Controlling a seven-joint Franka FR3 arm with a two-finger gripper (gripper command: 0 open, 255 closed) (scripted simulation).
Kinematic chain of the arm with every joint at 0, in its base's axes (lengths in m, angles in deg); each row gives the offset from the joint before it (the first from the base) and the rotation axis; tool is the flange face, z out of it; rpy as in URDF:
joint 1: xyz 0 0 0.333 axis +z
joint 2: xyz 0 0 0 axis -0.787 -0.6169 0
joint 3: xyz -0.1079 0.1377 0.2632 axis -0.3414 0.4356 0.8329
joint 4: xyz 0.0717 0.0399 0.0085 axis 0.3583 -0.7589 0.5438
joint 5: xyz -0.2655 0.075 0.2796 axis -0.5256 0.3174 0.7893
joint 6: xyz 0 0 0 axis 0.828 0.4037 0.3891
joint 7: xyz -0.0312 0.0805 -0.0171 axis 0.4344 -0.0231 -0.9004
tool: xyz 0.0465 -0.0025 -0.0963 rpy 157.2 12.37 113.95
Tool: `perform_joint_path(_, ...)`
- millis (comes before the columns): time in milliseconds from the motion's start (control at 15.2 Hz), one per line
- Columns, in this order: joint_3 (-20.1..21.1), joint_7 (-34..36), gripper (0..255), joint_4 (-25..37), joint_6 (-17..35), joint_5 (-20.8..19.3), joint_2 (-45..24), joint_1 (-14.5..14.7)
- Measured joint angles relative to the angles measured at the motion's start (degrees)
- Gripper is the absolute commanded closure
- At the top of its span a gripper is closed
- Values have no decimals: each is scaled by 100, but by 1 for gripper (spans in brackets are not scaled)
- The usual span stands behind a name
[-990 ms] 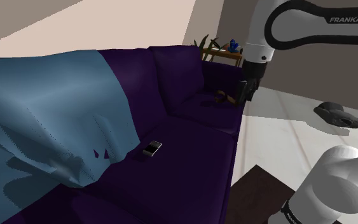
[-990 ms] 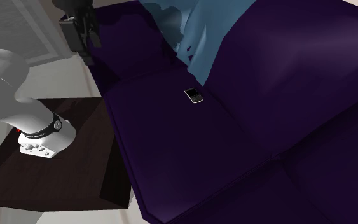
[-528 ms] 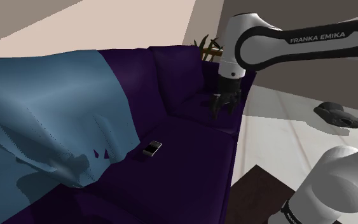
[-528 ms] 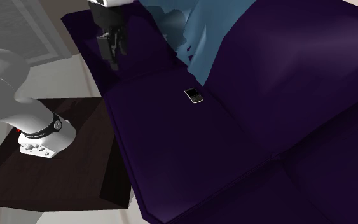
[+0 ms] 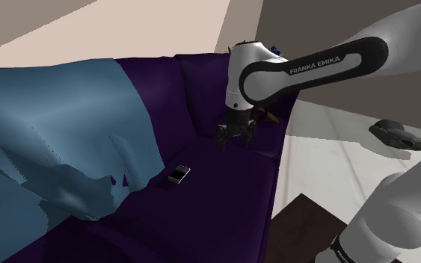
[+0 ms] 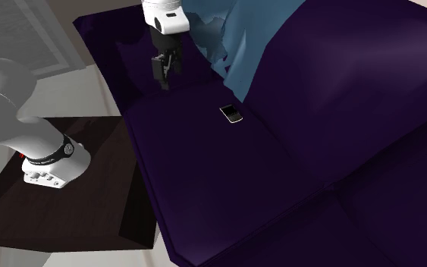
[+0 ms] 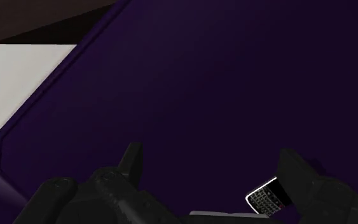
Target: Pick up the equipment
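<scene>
One keypad phone (image 5: 178,174) lies on the purple sofa (image 5: 223,187) beside one blue blanket (image 5: 51,127); the single pincer (image 5: 233,142) hangs nearby, spread wide, empty.

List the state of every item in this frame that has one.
Phone: lying flat on the purple sofa seat, not held.
End effector: open, empty, above the seat, apart from the phone.
Blue blanket: draped over the sofa's back, rumpled.
</scene>
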Motion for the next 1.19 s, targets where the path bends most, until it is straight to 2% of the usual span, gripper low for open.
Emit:
perform_joint_path(264, 247, 964, 0, 359, 464, -280, -900, -95)
perform_joint_path(528, 351, 1964, 0, 940, 784, -722, -1914, -88)
perform_joint_path(858, 215, 3103, 0, 1763, 1055, -1272, -3158, 112)
perform_joint_path(1188, -78, 3962, 0, 2875, 1026, -1602, -4312, 411)
